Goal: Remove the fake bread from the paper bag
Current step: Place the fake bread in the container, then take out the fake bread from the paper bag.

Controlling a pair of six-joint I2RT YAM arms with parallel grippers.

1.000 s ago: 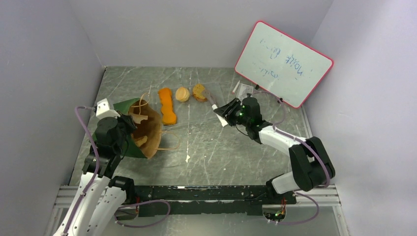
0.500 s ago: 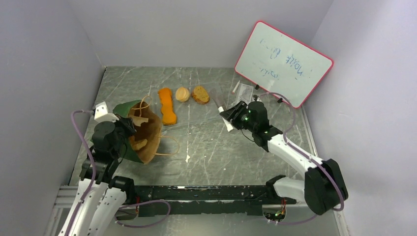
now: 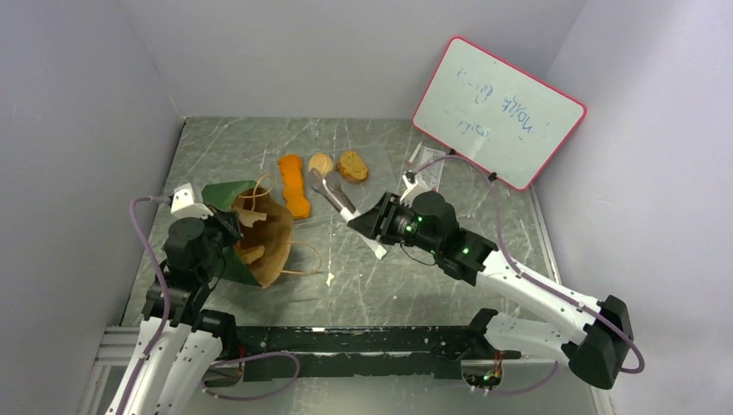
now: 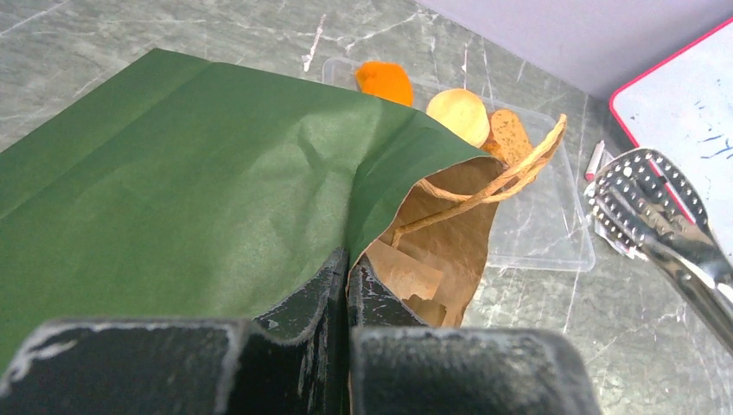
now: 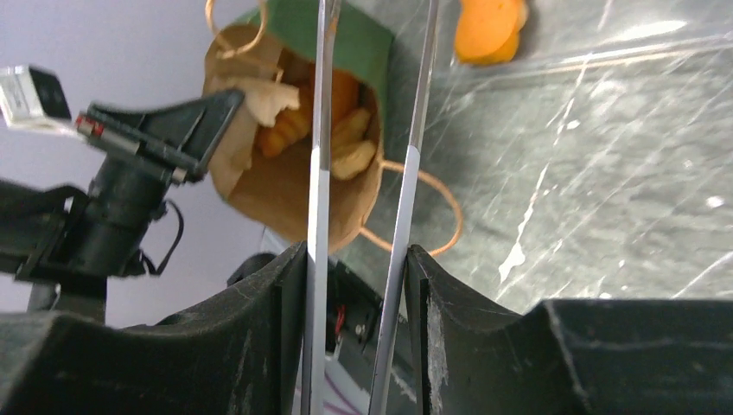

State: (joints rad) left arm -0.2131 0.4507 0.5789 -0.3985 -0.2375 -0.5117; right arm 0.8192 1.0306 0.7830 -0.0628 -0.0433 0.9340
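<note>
The paper bag lies on its side at the left, its brown mouth facing right. My left gripper is shut on the bag's upper rim. Several pieces of fake bread lie inside the bag. An orange loaf, a round bun and a brown slice lie outside it. My right gripper is shut on metal tongs. The tongs point toward the round bun and the orange loaf, their arms apart and their tips short of the bag's mouth.
A clear plastic tray lies under the bread that is outside the bag. A red-framed whiteboard leans at the back right, with small papers in front of it. Walls close in the left and back sides.
My right arm has swung the tongs left, from near the brown slice toward the bag's mouth. My left gripper has kept its hold on the bag, which shifted slightly.
</note>
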